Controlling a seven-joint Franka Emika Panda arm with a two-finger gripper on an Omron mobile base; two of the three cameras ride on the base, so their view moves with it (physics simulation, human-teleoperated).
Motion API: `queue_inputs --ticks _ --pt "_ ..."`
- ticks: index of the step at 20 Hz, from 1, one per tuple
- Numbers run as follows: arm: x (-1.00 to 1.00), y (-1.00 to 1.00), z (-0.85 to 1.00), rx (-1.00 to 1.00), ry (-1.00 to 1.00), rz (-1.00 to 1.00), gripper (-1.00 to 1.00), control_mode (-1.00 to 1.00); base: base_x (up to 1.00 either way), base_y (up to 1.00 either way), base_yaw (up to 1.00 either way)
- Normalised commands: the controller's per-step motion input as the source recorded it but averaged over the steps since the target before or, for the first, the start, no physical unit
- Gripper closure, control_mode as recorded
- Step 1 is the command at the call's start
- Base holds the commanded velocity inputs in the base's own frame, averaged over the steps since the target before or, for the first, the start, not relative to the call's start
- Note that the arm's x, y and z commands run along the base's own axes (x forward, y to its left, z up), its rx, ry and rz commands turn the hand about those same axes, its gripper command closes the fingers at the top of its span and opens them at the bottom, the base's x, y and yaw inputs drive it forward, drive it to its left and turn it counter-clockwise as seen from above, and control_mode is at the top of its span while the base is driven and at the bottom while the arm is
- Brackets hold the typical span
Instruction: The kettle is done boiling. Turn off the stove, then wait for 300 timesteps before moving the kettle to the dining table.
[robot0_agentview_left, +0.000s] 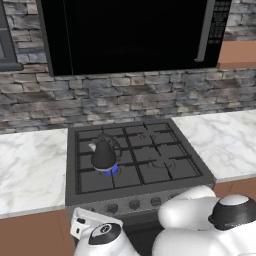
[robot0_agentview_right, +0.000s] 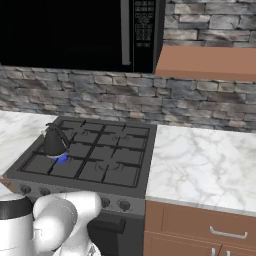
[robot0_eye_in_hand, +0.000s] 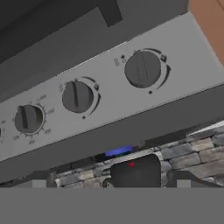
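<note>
**Flame still lit under the kettle**

Rough grey stone backs everything, and I take the stove (robot0_agentview_left: 135, 165) as my landmark. It is dark grey, with black grates in a grid across its top and a plain metal panel along its front. Directly above the stove hangs a glossy black microwave (robot0_agentview_left: 125, 32). On either side of the stove lie smooth white marble counters (robot0_agentview_left: 30, 170), grey-veined, over brown cabinet fronts with thin metal handles.

The kettle (robot0_agentview_left: 103, 155) sits on the stove's front left burner: small, black, rounded and cone-like, with a thin arched handle and a short pale spout. A blue flame (robot0_agentview_left: 111, 170) shows at its base.

My hand hangs low, just in front of the stove's panel, and my gripper (robot0_eye_in_hand: 111, 183) has its fingers spread wide, closed on nothing. Close before it are three round dark knobs (robot0_eye_in_hand: 78, 96), each with a raised bar across its face and small printed marks around it. Nothing lies between my fingertips and those knobs.
</note>
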Motion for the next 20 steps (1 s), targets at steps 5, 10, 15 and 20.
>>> queue_inputs --ticks 5,10,15,20 --pt "0.06 0.31 -0.41 -0.14 0.0 0.0 -1.0 -1.0 0.0 0.0 0.0" --pt "0.04 0.14 -0.26 -0.11 -0.01 0.0 -1.0 -1.0 0.0 0.0 0.0" --pt "0.09 0.01 -0.15 -0.08 -0.05 0.0 -1.0 -1.0 0.0 0.0 0.0" --pt "0.1 0.0 -0.15 -0.08 -0.05 0.03 -1.0 -1.0 0.0 0.0 0.0"
